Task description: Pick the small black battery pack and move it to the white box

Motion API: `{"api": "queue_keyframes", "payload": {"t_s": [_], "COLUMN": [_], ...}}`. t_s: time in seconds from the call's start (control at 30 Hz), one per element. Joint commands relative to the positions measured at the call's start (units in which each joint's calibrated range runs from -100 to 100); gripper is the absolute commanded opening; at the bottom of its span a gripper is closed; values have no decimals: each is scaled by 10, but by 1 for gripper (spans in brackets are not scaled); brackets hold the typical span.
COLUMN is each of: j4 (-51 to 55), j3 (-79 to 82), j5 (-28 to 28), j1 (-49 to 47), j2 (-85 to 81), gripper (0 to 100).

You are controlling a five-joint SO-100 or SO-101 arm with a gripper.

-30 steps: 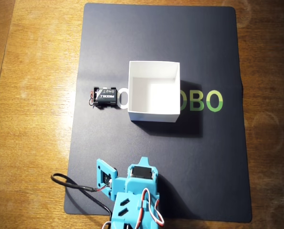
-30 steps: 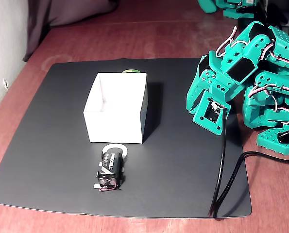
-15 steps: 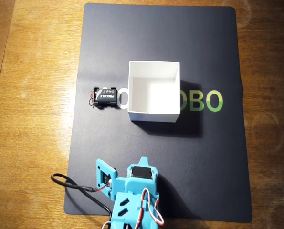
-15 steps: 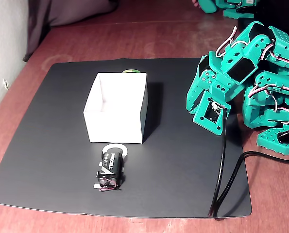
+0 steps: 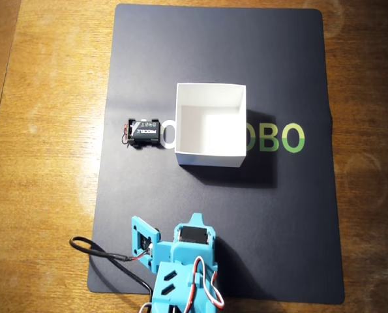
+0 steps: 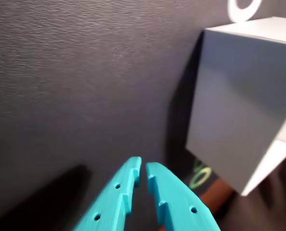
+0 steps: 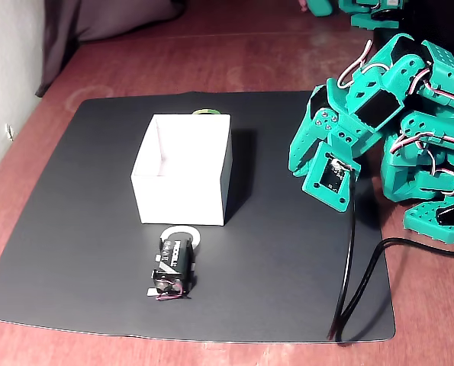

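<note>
The small black battery pack (image 5: 145, 132) lies on the black mat just left of the white box (image 5: 210, 156) in the overhead view, its white lettering up and thin wires at its far end. The fixed view shows the battery pack (image 7: 173, 265) in front of the box (image 7: 181, 200), partly over a printed white ring. My teal gripper (image 6: 142, 167) is shut with nothing in it and hovers low over bare mat, with a box wall (image 6: 243, 110) to its right. In the fixed view the gripper (image 7: 295, 164) hangs right of the box, well apart from the battery pack.
A black mat (image 5: 278, 215) with green lettering (image 5: 278, 138) covers the wooden table (image 5: 44, 163). A black cable (image 7: 349, 282) runs from the wrist across the mat's right side. More teal arm parts (image 7: 433, 206) stand at the right edge.
The arm has hardly moved. Battery pack and box have not moved.
</note>
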Motion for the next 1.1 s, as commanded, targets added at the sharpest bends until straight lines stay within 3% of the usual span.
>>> {"api": "queue_keyframes", "payload": {"t_s": [0.0,0.17,0.43,0.57,0.87,1.07], "j4": [-34,-35,-39,-15,25,24], "j3": [-15,-61,-263,-399,-679,-796], "j5": [38,53,49,48,-56,-100], "j1": [-5,-5,-11,-89,-247,-286], "j2": [4,43,306,440,652,765], "gripper": [1,1,1,1,1,1]}}
